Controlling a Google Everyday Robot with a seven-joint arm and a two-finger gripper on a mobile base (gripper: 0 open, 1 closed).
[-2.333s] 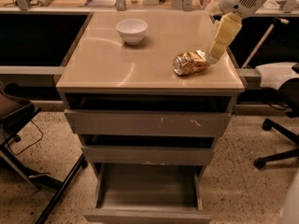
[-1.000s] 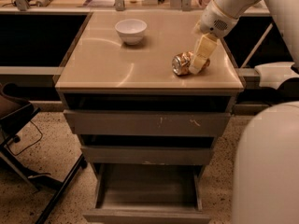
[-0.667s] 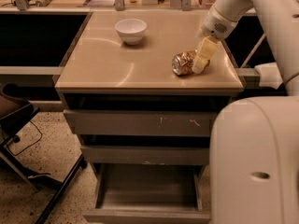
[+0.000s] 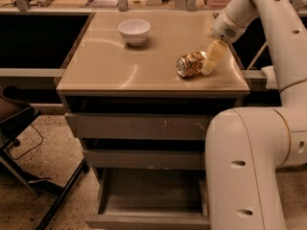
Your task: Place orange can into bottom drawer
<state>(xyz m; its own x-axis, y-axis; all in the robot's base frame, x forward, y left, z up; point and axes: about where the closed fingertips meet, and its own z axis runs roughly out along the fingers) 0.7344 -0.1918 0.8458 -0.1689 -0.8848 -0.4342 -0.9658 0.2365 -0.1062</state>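
Note:
The orange can [image 4: 190,64] lies on its side on the beige cabinet top [image 4: 115,68], near the right front corner, silver end facing left. My gripper [image 4: 210,62] hangs from the white arm and is low at the can's right end, touching or nearly touching it. The bottom drawer [image 4: 148,195] is pulled out below, with its grey floor bare; its right part is hidden behind my arm's elbow.
A white bowl [image 4: 134,31] stands at the back middle of the cabinet top. Two shallower grey drawers [image 4: 139,126] are slightly open above the bottom one. My arm's big white elbow [image 4: 249,166] fills the right foreground. A dark chair [image 4: 19,123] stands at the left.
My gripper has come down and left to the can's right end. The can has stayed in about the same place. My arm's elbow has swung into the right foreground.

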